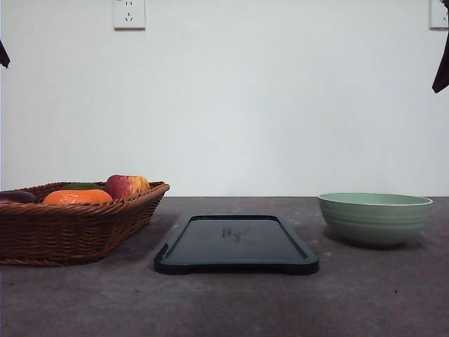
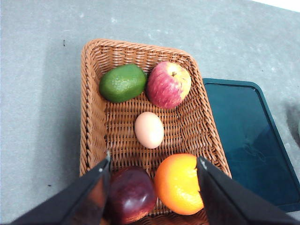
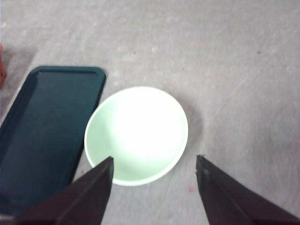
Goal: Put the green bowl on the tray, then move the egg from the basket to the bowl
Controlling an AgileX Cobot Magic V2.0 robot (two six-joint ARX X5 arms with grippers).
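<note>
- Nearest you in the front view, the tray [image 1: 236, 244] sits low and centre on the table [image 1: 224, 302].
- Your bowl [image 1: 375, 217] stands to its right, off the tray.
- Your egg [image 2: 149, 130] lies mid-basket [image 2: 91, 122], between apple [image 2: 168, 85] and orange [image 2: 178, 183].
- Left gripper [image 2: 153, 164] hangs over the basket, jaws wide, empty.
- Right gripper [image 3: 154, 161] hangs over the bowl, jaws wide.

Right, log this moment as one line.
stage: start | bowl: on table, right of tray | egg: in basket | left pincer: open above basket | right pincer: open above bowl
</note>
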